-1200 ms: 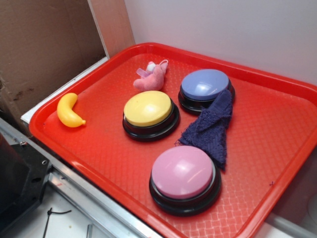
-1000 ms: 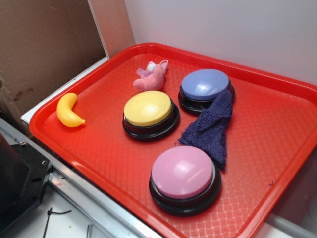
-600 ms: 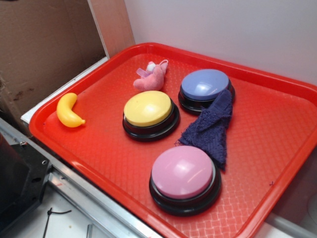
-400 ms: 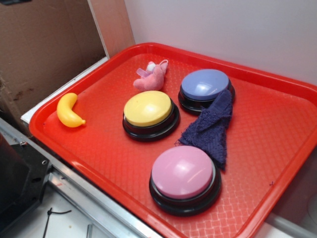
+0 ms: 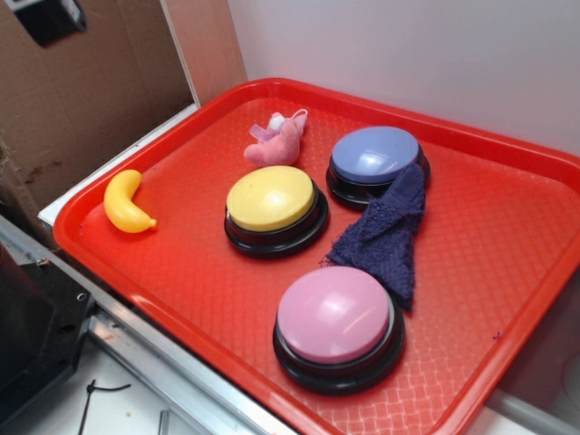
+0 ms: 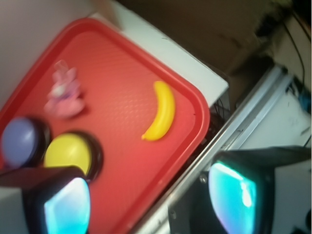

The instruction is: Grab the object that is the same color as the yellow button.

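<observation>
The object, a small glossy yellow banana (image 5: 125, 204), lies alone near the left corner of the red tray (image 5: 208, 290). The yellow button (image 5: 270, 199) stands on its black base mid-tray, apart from the banana. In the wrist view the banana (image 6: 161, 111) lies well ahead of my gripper (image 6: 151, 201), close to the tray's rounded rim (image 6: 202, 105). The yellow button (image 6: 68, 152) shows just past my left finger. My gripper hovers high over the tray's edge, open, with nothing between its cyan pads (image 6: 233, 197). A black part of my arm (image 5: 50, 18) shows at the top left.
A pink plush toy (image 5: 279, 140), a blue button (image 5: 374, 154), a purple knitted cloth (image 5: 390, 227) and a pink button (image 5: 335, 315) share the tray. Cardboard (image 5: 82, 100) stands behind the banana. A metal rail (image 5: 163, 353) and black hardware (image 5: 27, 335) lie below the tray's front-left edge.
A black part of my arm has come into the top left corner of the exterior view. Nothing on the tray has moved.
</observation>
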